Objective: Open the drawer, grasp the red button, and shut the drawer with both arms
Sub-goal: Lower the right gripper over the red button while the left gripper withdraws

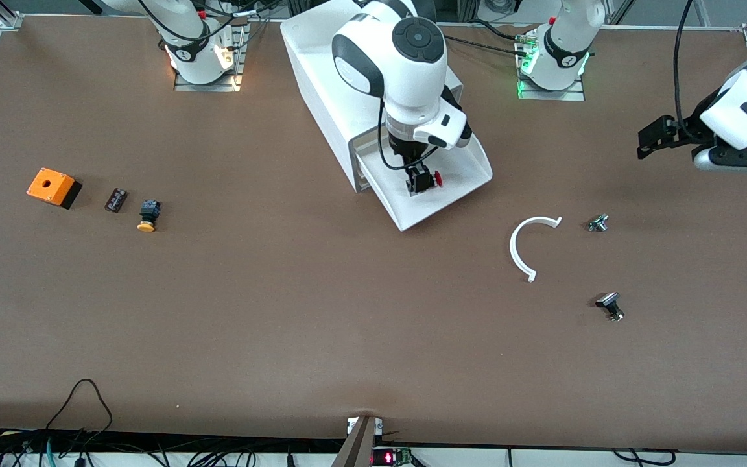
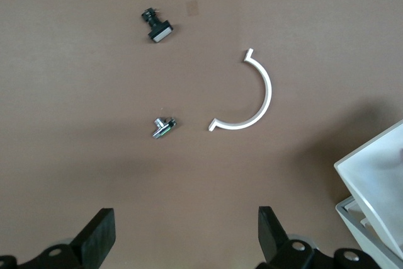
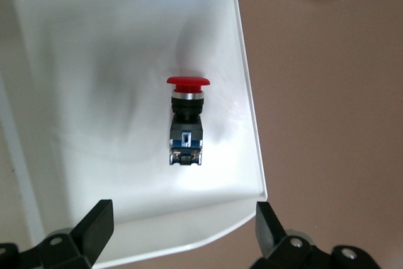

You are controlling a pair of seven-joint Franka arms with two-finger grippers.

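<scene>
**Drawer out, right hand over red button, no grip yet**

Drawer (image 1: 451,194) is pulled out of the white cabinet (image 1: 321,78), lowest tray by the look of it. Red mushroom-cap button (image 3: 186,121) lies on its side on the drawer floor, about midway between the drawer's side walls and clear of them. Right hand (image 1: 420,180) hangs over the drawer right above the button, fingers (image 3: 94,225) spread wide, nothing held, one finger each side of the button's line in the wrist view. Left hand (image 1: 655,139) waits in the air over the left arm's end of the worktop (image 1: 283,311), fingers (image 2: 97,234) wide too, empty; under it sit a white C-shaped clip (image 2: 249,96) and two small dark parts (image 2: 164,127), (image 2: 157,26).

Handling guess: button is small, rigid and light, with a hard plastic body. The round cap is smooth and would likely slip or roll between pads; the flat sides of the black blocky body below the cap are the better hold. The drawer floor is slick, so a skewed pinch may skate it away.

Elsewhere, toward the right arm's end: orange box (image 1: 52,187), yellow-capped button (image 1: 148,215), small dark block (image 1: 116,200).
</scene>
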